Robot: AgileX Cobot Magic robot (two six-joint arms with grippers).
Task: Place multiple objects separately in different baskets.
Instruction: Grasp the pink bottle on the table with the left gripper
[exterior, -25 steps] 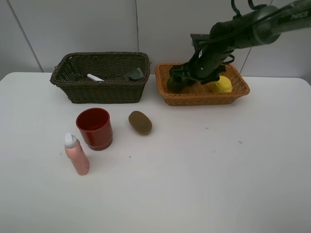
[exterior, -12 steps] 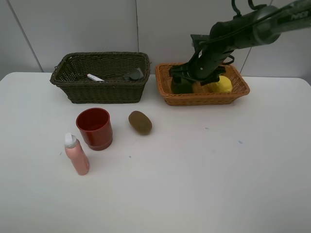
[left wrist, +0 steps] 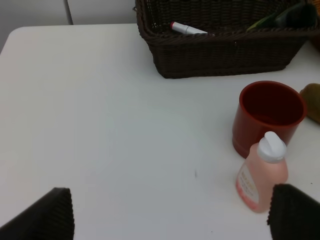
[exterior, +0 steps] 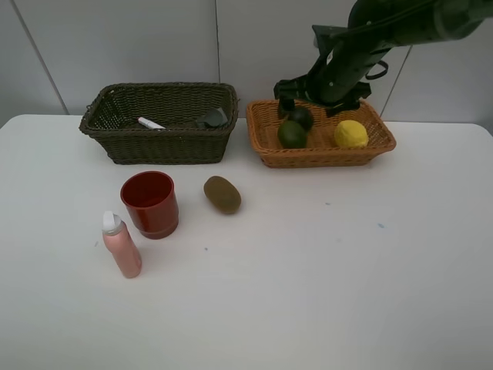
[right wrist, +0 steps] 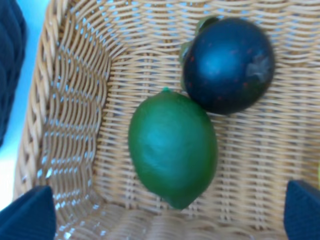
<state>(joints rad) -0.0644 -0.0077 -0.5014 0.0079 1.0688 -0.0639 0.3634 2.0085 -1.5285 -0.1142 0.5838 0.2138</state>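
Here, the white table [exterior: 308,270] carries two baskets side by side at its back: the deep olive-brown basket [exterior: 158,142] on the left and the shallower orange-tan basket [exterior: 323,156] on the right. The right gripper [right wrist: 167,214] hangs over the tan one, jaws spread wide and empty. The left gripper [left wrist: 170,212] hovers above bare table, equally wide, holding nothing. The red cup [exterior: 150,203] stands upright, with the pink spray bottle [exterior: 122,247] just beside it and the kiwi [exterior: 222,194] nearby. In the tan basket lie the lemon [exterior: 350,134], the lime [exterior: 292,134] and the mangosteen [exterior: 301,117] (these last two touching). The dark grey bottle [exterior: 212,119] and white marker [exterior: 150,123] lie in the olive basket.
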